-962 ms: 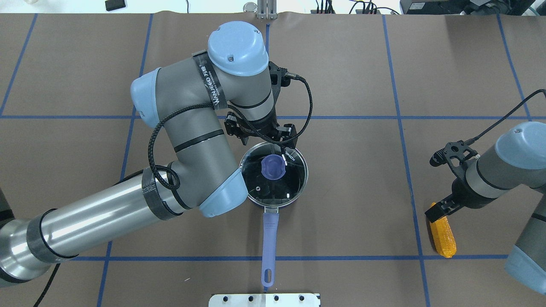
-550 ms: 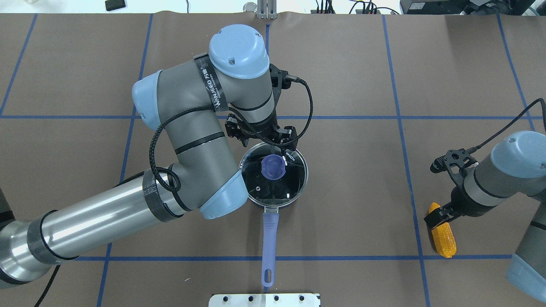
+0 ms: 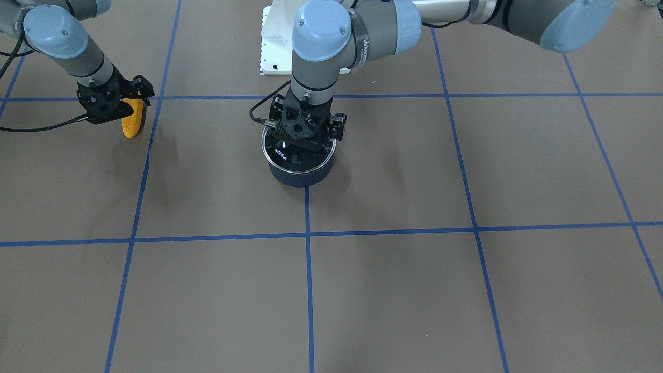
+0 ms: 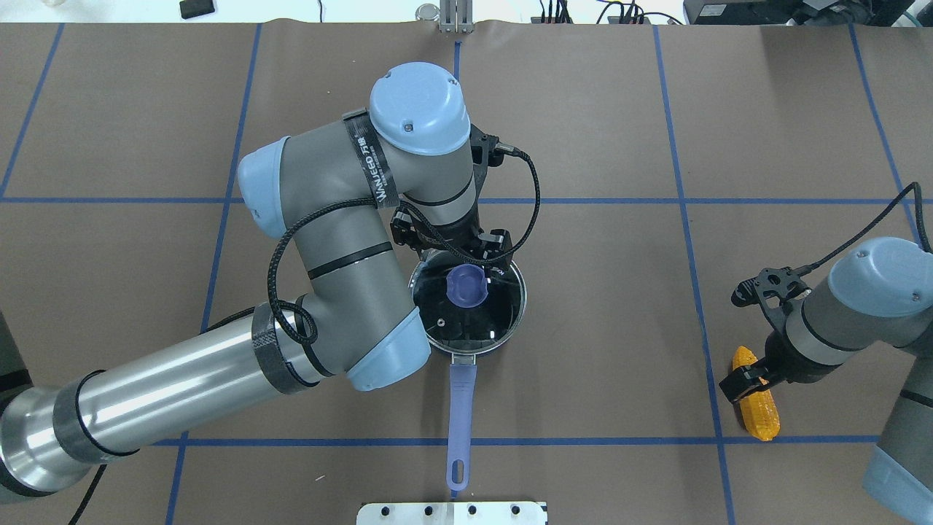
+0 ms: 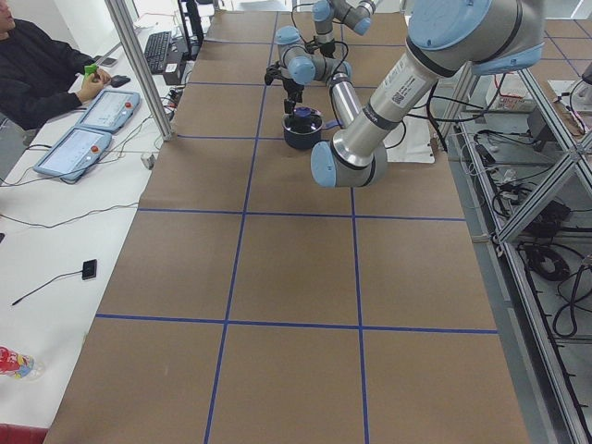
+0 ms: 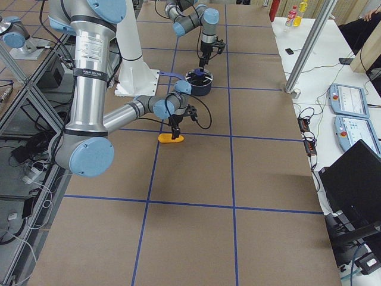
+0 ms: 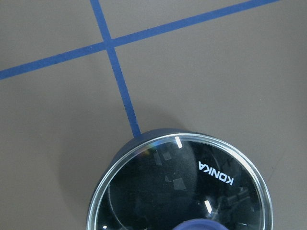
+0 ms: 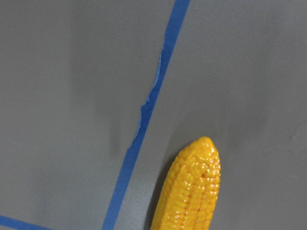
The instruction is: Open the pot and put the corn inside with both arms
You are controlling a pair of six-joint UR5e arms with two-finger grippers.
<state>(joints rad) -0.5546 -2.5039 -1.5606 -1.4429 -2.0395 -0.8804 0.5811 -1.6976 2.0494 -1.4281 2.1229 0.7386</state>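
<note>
**Lid-removal stage, both arms on approach.** Nearest the robot, the pot's long purple-blue handle (image 4: 461,408) points back toward the base. The pot (image 3: 303,178) stands mid-width on the brown tabletop (image 4: 598,328), capped by its glass lid (image 4: 485,324) with the blue knob (image 4: 466,286) at centre. On the robot's right, well apart from the pot, the corn cob (image 4: 759,412) lies flat just beside a blue tape line (image 4: 685,219). The right claw (image 4: 740,383) hangs over the cob's far end and carries nothing. Beyond the knob, the left claw (image 3: 304,145) stands over the lid's far rim, not around the knob, and is likewise empty.

**Step in hand (judged):** opening the pot, with the lid not yet lifted. The left claw would need to shift toward the robot until its fingers flank the knob, then descend, close and lift. The right claw would need to settle astride the cob and close.

**Visibility:** both claws' fingers stand wide apart. The wrists hide them from above and neither wrist camera shows them, but the front view shows them spread. Reflections on the lid mask the pot's interior. The left wrist view cuts off the knob.
</note>
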